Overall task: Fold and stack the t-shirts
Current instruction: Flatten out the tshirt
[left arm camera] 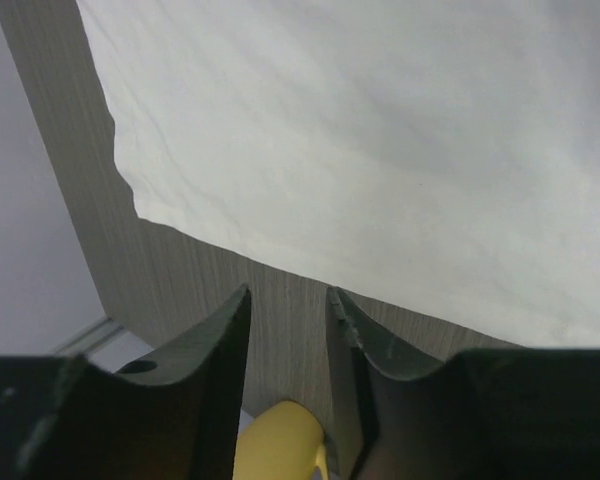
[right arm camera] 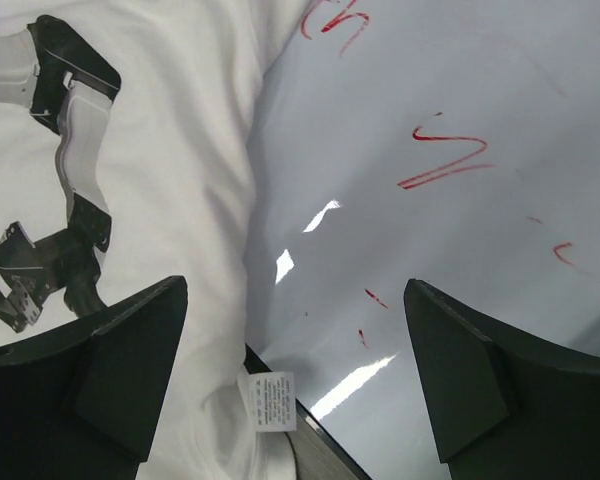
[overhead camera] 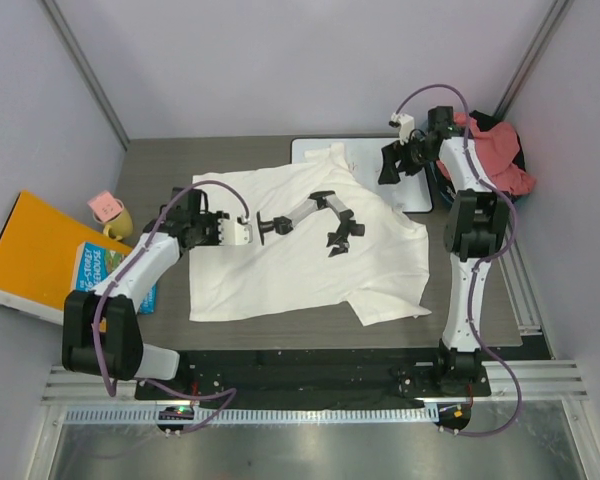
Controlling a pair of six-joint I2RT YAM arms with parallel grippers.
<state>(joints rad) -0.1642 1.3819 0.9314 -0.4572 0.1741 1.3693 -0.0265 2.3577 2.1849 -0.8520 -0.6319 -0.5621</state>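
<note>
A large white t-shirt (overhead camera: 300,270) lies spread flat on the table, with a black robot-arm print (overhead camera: 315,215) at its centre. Its collar end rests on the whiteboard (overhead camera: 365,150). A salmon pink t-shirt (overhead camera: 495,150) is bunched up at the back right, behind the right arm. My left gripper (overhead camera: 248,232) hovers at the white shirt's left side. In the left wrist view this gripper (left arm camera: 288,292) is narrowly open over bare table, just short of the shirt's edge (left arm camera: 380,150). My right gripper (overhead camera: 388,165) hangs wide open (right arm camera: 295,283) above the whiteboard (right arm camera: 460,230), beside the collar and its label (right arm camera: 270,400).
A yellow mug (overhead camera: 115,215) with a pink note (overhead camera: 102,203) stands left of the shirt. An orange book (overhead camera: 30,255) and a blue book (overhead camera: 100,265) lie at the far left. Grey walls close in the back and both sides. Something yellow (left arm camera: 280,440) shows below the left fingers.
</note>
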